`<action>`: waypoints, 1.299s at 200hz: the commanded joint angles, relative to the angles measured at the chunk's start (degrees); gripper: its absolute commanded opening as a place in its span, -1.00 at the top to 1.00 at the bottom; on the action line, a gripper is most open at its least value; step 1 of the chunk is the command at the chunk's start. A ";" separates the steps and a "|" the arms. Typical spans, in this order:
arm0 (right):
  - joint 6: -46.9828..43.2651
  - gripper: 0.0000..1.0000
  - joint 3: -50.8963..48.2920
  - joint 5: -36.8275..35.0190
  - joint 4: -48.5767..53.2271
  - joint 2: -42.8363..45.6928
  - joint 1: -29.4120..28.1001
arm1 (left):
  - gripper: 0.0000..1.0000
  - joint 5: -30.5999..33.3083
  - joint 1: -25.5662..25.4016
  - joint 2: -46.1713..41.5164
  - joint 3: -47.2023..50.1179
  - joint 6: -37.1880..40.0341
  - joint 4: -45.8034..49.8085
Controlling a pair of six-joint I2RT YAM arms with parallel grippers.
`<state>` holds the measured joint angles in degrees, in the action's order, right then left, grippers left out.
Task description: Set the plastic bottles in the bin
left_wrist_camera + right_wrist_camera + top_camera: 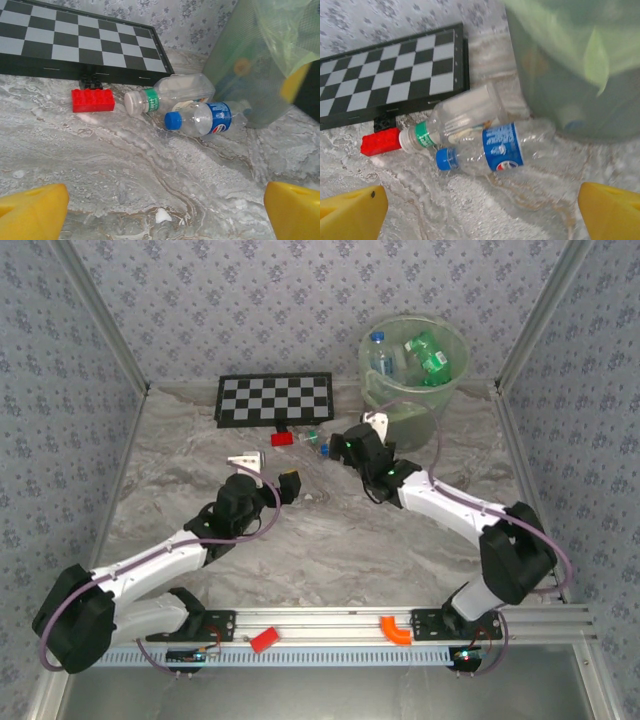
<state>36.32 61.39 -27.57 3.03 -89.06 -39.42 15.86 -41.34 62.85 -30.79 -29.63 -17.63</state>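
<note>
On marbled table [320, 540] amid floral walls [300, 300], 2 bottles [202, 118] lie beside bin [415, 380]; left pincer [162, 212], right pincer [481, 212] released

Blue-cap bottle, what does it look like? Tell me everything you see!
The blue-cap bottle is small, clear plastic, looking empty and a bit dented. It has a blue cap and a blue label. It lies on its side on the marbled table, touching a white-capped bottle behind it. Its bottom end points at the green bin, very close; touching or not, I cannot tell.
</note>
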 commanded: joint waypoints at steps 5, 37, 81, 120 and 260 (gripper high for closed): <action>13.00 -0.99 -1.32 1.50 -5.70 -4.19 -0.83 | -1.00 -1.00 0.20 -1.67 0.20 0.62 -2.14; 12.80 -0.90 2.62 0.04 -7.36 -9.95 -1.31 | -1.00 -0.50 0.20 -2.63 0.36 1.15 -1.90; 12.40 -0.89 15.26 -4.50 -0.15 -18.93 -1.29 | -0.99 -0.12 0.24 -3.39 0.52 1.50 -1.69; 12.98 -0.87 25.49 -7.77 4.31 -27.23 -0.46 | -1.00 -0.21 0.21 -3.76 0.51 1.77 -1.55; 21.50 -0.81 40.33 -4.68 11.24 -40.95 5.09 | -0.99 -0.04 0.27 -4.16 0.48 2.38 -1.38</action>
<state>56.01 99.11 -33.45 12.88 -127.33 -35.75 15.73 -41.34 59.61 -30.52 -28.12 -18.00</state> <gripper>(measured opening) 0.911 0.997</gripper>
